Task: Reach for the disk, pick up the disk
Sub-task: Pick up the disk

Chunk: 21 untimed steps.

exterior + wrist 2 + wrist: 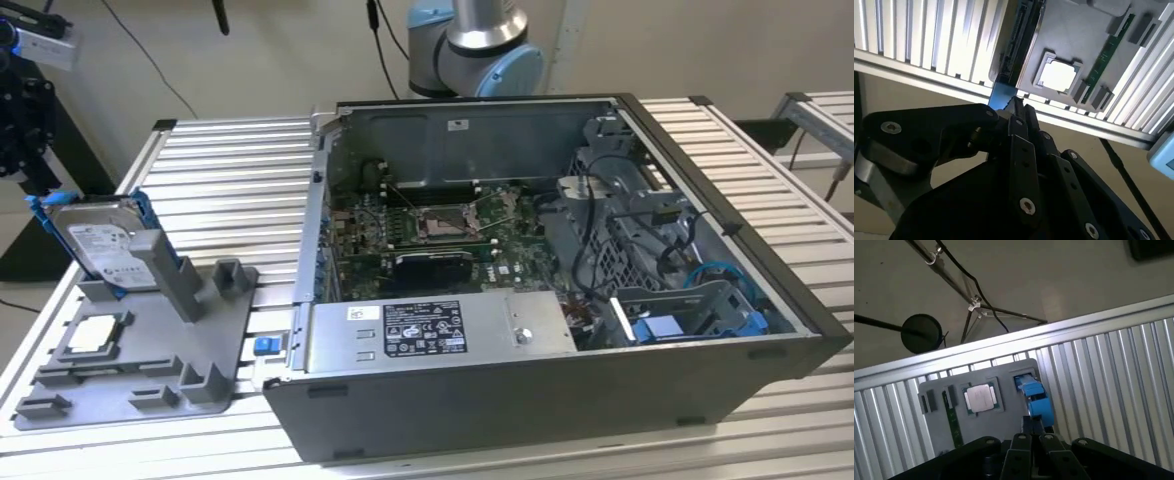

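While the disk [104, 245] stands upright in the grey holder [160, 345] on the table [227, 180], the end effector [1032, 429] hangs close to its blue frame [1035, 399]; its grip state cannot be told. An off-centre descent would probably strike the frame edge and tilt or jam the disk in its slot.

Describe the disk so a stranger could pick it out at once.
Find the open computer case; at the exterior view's left of it sits a grey holder. The disk stands upright in it: silver, white-labelled, in a blue frame, unlike the small square chip lying flat.
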Tool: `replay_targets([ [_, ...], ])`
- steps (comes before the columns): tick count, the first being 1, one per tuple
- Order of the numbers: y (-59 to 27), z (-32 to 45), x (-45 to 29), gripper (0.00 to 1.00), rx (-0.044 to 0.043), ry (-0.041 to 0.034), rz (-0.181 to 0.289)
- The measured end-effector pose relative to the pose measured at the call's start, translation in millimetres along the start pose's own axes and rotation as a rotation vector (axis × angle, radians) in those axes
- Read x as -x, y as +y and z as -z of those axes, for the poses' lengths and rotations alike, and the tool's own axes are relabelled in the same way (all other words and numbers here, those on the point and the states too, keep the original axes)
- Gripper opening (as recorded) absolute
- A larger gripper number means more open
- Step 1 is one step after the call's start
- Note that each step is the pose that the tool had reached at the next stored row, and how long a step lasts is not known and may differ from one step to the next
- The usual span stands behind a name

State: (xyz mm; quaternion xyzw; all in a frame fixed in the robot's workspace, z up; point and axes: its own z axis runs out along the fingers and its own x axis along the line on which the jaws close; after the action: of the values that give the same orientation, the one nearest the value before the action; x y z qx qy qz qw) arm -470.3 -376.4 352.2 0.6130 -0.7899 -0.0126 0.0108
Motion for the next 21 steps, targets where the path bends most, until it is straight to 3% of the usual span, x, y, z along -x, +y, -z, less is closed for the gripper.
replay_targets([
  [5,0.5,-3.3,1.9,1.00,0.0002,0.0002,0.000],
  [12,-0.4,-15.9,5.7,1.00,0.0002,0.0005,0.009],
  [21,-1.2,-33.7,7.2,1.00,0.0000,0.0045,0.130],
])
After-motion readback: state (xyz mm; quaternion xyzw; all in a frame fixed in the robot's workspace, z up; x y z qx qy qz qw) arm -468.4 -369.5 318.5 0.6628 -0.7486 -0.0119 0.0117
